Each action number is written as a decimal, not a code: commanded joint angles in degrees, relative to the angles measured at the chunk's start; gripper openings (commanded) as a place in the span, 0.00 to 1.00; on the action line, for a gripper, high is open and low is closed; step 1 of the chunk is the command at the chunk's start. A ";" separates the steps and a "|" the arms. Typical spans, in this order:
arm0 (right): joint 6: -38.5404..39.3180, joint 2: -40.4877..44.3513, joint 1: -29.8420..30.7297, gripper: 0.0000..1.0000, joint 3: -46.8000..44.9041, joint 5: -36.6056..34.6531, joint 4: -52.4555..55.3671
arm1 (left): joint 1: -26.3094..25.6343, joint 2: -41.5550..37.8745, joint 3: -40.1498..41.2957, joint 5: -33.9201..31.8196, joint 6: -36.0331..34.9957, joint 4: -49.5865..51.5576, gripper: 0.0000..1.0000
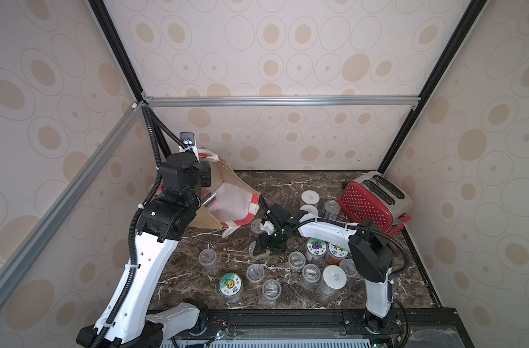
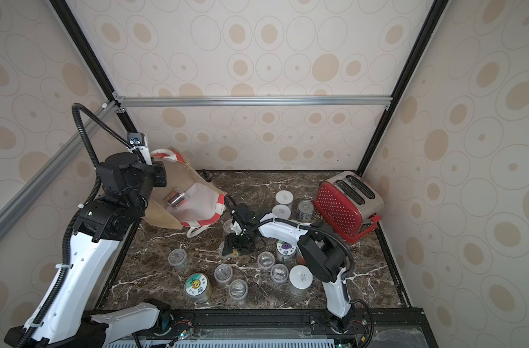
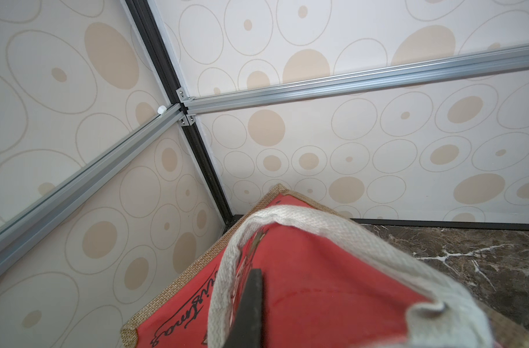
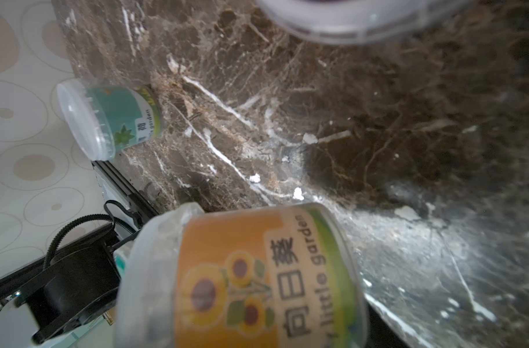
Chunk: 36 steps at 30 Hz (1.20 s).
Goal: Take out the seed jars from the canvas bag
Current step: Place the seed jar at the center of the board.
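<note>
The canvas bag [image 1: 227, 178] sits in the far-left corner of the surface [image 1: 287, 186]. It is tipped so that its mouth faces the middle, with the white lining exposed. One seed jar [image 1: 209, 199] lies on its side on that lining, just inside the mouth, and shows in both top views. The other seed jars stand on the surface, toward the front and right:
- clear-lidded cups [image 1: 255, 272]
- a sticker-lidded jar [image 1: 230, 285]
- a white-lidded jar [image 1: 334, 277]

Surface: dark brown marble with white veins.
Room: cream wallpaper with tan ovals on three sides, crossed by aluminium rails. A red dotted toaster [image 1: 374, 202] stands at the far right.

Left end effector [image 3: 252, 301]: pinched narrow at the bag's raised end. It seems to be on the red side panel beside the white handle [image 3: 317, 223], though the wrist view shows only one finger. The jar in the bag lies near it, lower down the lining.

Right end effector [image 1: 267, 247]: mid-surface, near the bag's mouth and clear of it. Its jaws are half-wide around a sunflower-label jar [image 4: 257, 271].
</note>
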<state>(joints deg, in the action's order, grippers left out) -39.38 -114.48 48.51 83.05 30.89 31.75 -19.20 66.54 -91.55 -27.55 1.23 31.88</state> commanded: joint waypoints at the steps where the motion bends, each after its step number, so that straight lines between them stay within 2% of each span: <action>1: -0.61 -2.79 -0.08 0.51 2.85 2.61 -0.19 | 0.39 -1.42 -1.93 0.56 -0.62 -3.46 0.00; 12: -0.97 -8.23 -0.72 0.56 5.08 5.87 -0.43 | 0.77 -1.67 -1.16 2.65 -0.78 -4.27 0.00; 18: -0.88 -6.40 -2.64 0.59 0.62 5.51 -1.41 | 0.84 -1.69 -1.31 3.45 -0.62 -4.19 0.00; 26: 0.34 -4.94 -4.38 0.71 -2.53 5.13 -1.46 | 0.83 -1.64 -1.62 4.61 0.13 -3.88 0.00; 36: 0.79 -4.27 -5.21 0.77 -4.01 3.96 -0.94 | 0.83 -1.50 -2.09 4.98 0.35 -3.52 0.00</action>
<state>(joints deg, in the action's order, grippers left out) -37.67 -118.26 43.03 80.99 35.97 24.99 -18.90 66.41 -91.55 -22.83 1.26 31.77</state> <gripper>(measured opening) 0.765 0.074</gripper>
